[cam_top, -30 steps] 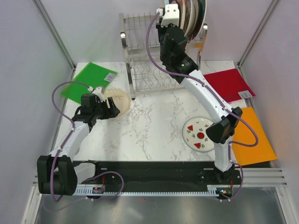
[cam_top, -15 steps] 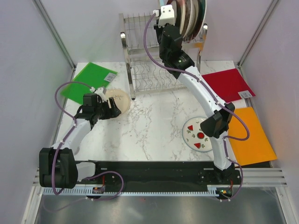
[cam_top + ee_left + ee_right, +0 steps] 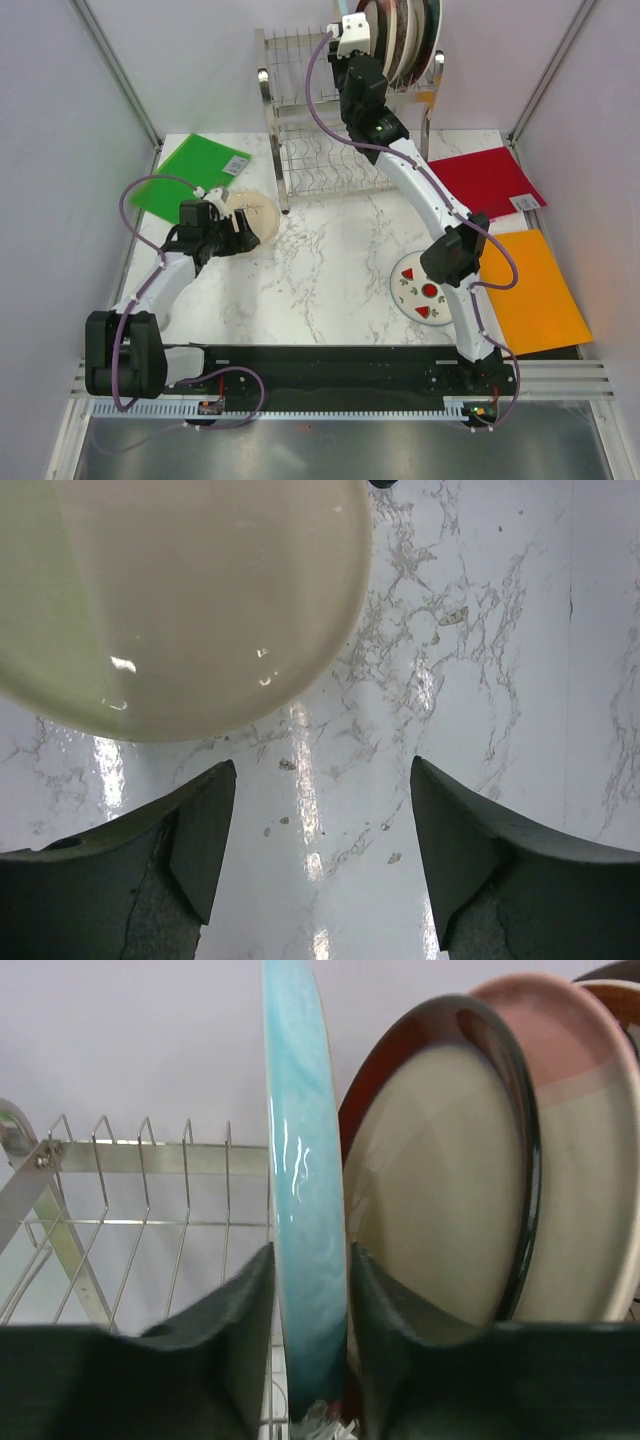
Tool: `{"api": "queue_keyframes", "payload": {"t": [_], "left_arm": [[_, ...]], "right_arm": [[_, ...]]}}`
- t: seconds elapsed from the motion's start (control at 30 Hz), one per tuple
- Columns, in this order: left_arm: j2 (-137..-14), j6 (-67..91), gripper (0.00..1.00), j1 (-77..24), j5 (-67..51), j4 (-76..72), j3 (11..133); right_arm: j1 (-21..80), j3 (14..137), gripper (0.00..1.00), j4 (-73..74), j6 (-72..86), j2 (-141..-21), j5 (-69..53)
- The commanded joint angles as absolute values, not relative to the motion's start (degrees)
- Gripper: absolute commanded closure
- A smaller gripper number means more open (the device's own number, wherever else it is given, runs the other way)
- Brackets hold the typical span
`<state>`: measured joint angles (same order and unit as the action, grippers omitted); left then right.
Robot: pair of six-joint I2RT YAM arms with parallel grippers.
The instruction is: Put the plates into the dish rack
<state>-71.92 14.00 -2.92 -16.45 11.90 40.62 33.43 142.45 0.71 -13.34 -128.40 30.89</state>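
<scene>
The chrome wire dish rack (image 3: pixel 300 150) stands at the back of the table. My right gripper (image 3: pixel 362 30) is at its upper tier, opening around the rim of a light-blue plate (image 3: pixel 305 1210) that stands on edge between my fingers (image 3: pixel 310 1252). Right of it stand a cream plate with a dark red rim (image 3: pixel 440 1180) and a pink and cream plate (image 3: pixel 590 1160). My left gripper (image 3: pixel 238 238) is open and empty (image 3: pixel 320 765) just above the marble, beside the near edge of a plain cream plate (image 3: pixel 190 590) (image 3: pixel 258 213). A watermelon plate (image 3: pixel 418 292) lies at the right, partly hidden by my right arm.
A green mat (image 3: pixel 200 170) lies at the back left, a red mat (image 3: pixel 490 180) at the back right and an orange mat (image 3: pixel 540 290) at the right edge. The rack's upper shelf wires (image 3: pixel 140 1180) show left of the light-blue plate. Grey walls enclose the table.
My right arm's elbow has swung left and the gripper has moved slightly down at the rack's upper tier. My left gripper has barely moved.
</scene>
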Motion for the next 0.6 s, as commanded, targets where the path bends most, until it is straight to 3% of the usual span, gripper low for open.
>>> {"api": "queue_keyframes", "payload": {"t": [0.0, 0.13, 0.23, 0.33, 0.37, 0.47, 0.57], "left_arm": [[-73.82, 10.82, 0.22, -2.90, -13.89, 12.12, 44.91], [-76.98, 7.57, 0.21, -2.81, -11.52, 14.15, 48.86], [-77.69, 4.66, 0.26, -2.90, -10.64, 12.76, 49.66], [-80.94, 2.12, 0.47, -2.90, -12.12, 12.83, 51.14], [-83.99, 1.67, 0.61, -2.90, -12.30, 13.62, 51.94], [-90.76, 2.28, 0.87, -2.90, -11.60, 17.73, 55.54], [-95.09, 4.56, 0.98, -2.90, -11.60, 21.26, 58.62]], "right_arm": [[33.66, 144.06, 0.50, -6.85, -14.32, -125.61, 29.53], [33.66, 140.02, 0.46, -6.25, -14.33, -121.74, 30.23], [34.19, 133.88, 0.45, -4.40, -11.96, -116.12, 30.50], [36.02, 122.64, 0.42, -4.39, -11.42, -107.78, 31.03], [36.64, 119.13, 0.39, -4.83, -11.86, -105.32, 31.03], [39.28, 105.06, 0.31, -7.11, -13.80, -92.86, 29.71], [40.69, 93.10, 0.16, -6.60, -11.52, -83.19, 28.66]]}}
